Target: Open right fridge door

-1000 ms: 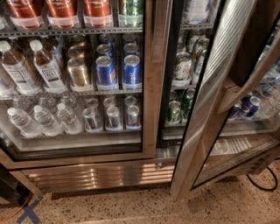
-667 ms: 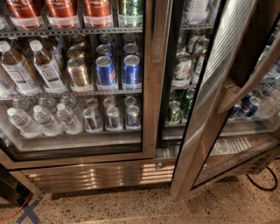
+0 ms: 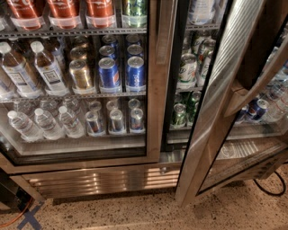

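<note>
The steel-framed glass right fridge door [image 3: 211, 105] stands partly open.

The right fridge door [image 3: 216, 90] at 3 o'clock has a brushed silver frame with fine ribbed lines and a black rim. Green-and-white cans [image 3: 186, 69] sit toward 2 o'clock. Blue cans [image 3: 122, 72] and a gold can [image 3: 81, 74] are at 10 o'clock, red bottles [image 3: 63, 9] at 11. The speckled beige floor [image 3: 135, 211] lies at 6. The tool is out of view.
</note>
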Robot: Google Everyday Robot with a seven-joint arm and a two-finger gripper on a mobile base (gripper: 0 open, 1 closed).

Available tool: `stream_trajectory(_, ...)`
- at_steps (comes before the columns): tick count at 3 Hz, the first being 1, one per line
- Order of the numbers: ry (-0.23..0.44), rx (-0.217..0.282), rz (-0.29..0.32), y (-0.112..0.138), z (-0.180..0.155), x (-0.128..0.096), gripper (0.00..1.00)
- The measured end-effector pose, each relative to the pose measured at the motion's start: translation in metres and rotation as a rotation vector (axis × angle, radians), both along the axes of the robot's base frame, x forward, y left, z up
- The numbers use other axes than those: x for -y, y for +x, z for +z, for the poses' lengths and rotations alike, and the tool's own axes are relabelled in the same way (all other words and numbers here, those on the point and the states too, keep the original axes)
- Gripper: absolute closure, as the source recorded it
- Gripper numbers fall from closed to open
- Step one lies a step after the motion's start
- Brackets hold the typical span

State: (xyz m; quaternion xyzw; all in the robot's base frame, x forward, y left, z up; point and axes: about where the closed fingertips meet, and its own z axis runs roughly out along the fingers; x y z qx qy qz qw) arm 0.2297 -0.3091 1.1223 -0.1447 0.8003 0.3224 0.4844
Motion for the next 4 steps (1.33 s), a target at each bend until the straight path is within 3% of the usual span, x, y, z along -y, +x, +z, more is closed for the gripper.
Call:
stream_trajectory(1, 0.006, 0.001, 0.02, 0.015, 0.004, -0.009, 0.54)
stream_trajectory(4, -0.013, 0.017, 0.119, 0.074, 0.022, -0.053, 0.45)
